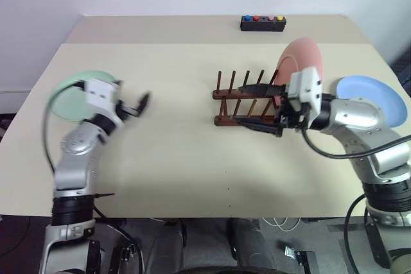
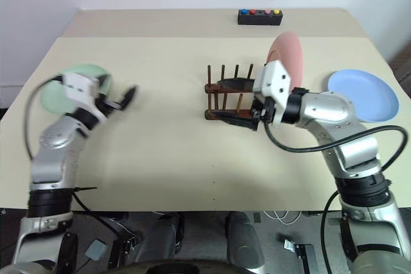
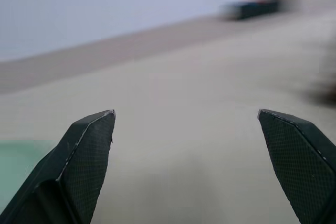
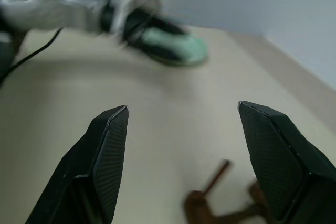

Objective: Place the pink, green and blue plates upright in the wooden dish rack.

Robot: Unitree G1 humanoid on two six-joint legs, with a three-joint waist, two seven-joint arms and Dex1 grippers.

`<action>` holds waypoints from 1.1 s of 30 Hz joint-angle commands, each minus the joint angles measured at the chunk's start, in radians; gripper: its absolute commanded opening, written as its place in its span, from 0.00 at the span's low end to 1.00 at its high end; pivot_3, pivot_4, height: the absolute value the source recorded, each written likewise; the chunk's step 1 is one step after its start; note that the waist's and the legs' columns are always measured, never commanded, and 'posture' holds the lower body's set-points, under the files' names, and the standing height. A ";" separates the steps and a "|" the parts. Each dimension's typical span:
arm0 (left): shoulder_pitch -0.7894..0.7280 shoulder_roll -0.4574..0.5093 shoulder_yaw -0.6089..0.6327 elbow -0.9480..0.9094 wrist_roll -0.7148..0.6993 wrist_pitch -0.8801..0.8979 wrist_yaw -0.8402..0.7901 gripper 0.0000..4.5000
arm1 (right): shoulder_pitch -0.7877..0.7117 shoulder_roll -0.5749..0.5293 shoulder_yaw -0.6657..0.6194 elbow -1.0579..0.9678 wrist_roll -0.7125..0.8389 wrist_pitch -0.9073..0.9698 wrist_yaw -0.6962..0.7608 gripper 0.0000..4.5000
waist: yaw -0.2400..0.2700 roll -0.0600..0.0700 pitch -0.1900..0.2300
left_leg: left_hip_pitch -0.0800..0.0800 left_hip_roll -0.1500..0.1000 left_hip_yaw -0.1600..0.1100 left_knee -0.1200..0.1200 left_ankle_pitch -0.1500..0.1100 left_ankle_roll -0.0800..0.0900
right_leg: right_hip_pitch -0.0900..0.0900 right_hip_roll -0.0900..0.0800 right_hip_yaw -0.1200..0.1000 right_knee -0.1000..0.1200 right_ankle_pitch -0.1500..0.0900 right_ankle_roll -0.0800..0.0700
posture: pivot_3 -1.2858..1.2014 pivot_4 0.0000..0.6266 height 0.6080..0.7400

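Note:
The wooden dish rack (image 1: 239, 103) stands at the table's centre right. The pink plate (image 1: 303, 61) stands upright at the rack's right end, partly hidden by my right wrist. The blue plate (image 1: 376, 97) lies flat to the right of the rack. The green plate (image 1: 72, 94) lies flat at the far left. My right gripper (image 1: 247, 105) points left, open, with one finger on either side of the rack's pegs (image 4: 210, 195) and nothing held. My left gripper (image 1: 142, 102) is open and empty, just right of the green plate (image 3: 21, 161).
A black box with coloured buttons (image 1: 262, 23) sits at the table's far edge. A wide bare stretch of table (image 1: 180, 152) lies between the green plate and the rack. A wall rises behind the table.

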 commanded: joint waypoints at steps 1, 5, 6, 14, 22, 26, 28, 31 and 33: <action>-0.015 0.027 0.099 0.026 0.012 0.053 0.120 1.00 | -0.009 0.022 -0.003 0.013 -0.014 -0.033 0.015 0.75 | 0.000 0.000 0.000 | 0.000 0.000 0.000 0.000 0.000 0.000 | 0.000 0.000 0.000 0.000 0.000 0.000 | 0.52 0.24 0.92; -0.015 0.062 0.129 0.072 0.042 0.100 0.191 1.00 | -0.012 0.042 0.004 0.029 -0.036 -0.045 0.019 0.75 | 0.006 -0.001 0.000 | 0.000 0.000 -0.001 0.000 0.000 0.000 | 0.000 0.000 -0.001 0.000 0.000 0.000 | 0.52 0.24 0.92; -0.017 0.069 0.141 0.088 0.042 0.127 0.212 1.00 | -0.011 0.045 0.005 0.029 -0.040 -0.046 0.019 0.75 | 0.005 -0.002 0.000 | -0.001 0.000 -0.001 0.000 0.000 0.000 | 0.000 0.000 -0.001 0.000 0.000 0.000 | 0.52 0.24 0.92; -0.120 0.057 0.263 0.257 -0.060 0.356 0.342 1.00 | 0.010 0.066 -0.005 0.006 -0.050 -0.040 0.005 0.75 | 0.004 -0.003 0.000 | -0.001 0.000 -0.001 0.000 0.000 -0.001 | 0.000 0.000 -0.002 0.001 0.000 0.000 | 0.52 0.24 0.92; -0.183 0.037 0.293 0.333 -0.115 0.434 0.378 1.00 | 0.030 0.070 -0.011 -0.010 -0.062 -0.040 -0.011 0.75 | 0.002 -0.003 -0.001 | -0.001 0.000 -0.002 0.000 0.001 -0.001 | 0.000 0.000 -0.002 0.001 0.000 0.000 | 0.52 0.24 0.92; -0.195 0.025 0.289 0.340 -0.128 0.414 0.386 0.70 | 0.041 0.069 -0.014 -0.019 -0.064 -0.042 -0.018 0.76 | 0.001 -0.004 -0.001 | -0.001 0.000 -0.002 0.000 0.001 -0.001 | 0.000 0.000 -0.002 0.001 0.000 0.000 | 0.52 0.24 0.92; -0.196 0.027 0.287 0.349 -0.125 0.410 0.396 0.50 | 0.044 0.069 -0.015 -0.023 -0.066 -0.042 -0.023 0.76 | 0.001 -0.004 -0.001 | -0.001 0.000 -0.002 0.000 0.001 -0.001 | 0.000 0.000 -0.002 0.001 0.000 0.000 | 0.52 0.24 0.92; -0.197 0.024 0.298 0.356 -0.133 0.390 0.406 0.16 | 0.046 0.069 -0.018 -0.023 -0.068 -0.043 -0.028 0.76 | 0.002 -0.004 -0.001 | -0.001 0.000 -0.002 0.000 0.001 -0.001 | 0.000 0.000 -0.002 0.001 0.000 0.000 | 0.52 0.24 0.92; -0.198 0.022 0.303 0.359 -0.141 0.378 0.406 0.01 | 0.045 0.071 -0.015 -0.017 -0.071 -0.046 -0.029 0.76 | 0.002 -0.004 -0.001 | -0.001 0.000 -0.002 0.000 0.001 -0.002 | 0.000 0.000 -0.002 0.001 0.000 0.000 | 0.52 0.24 0.92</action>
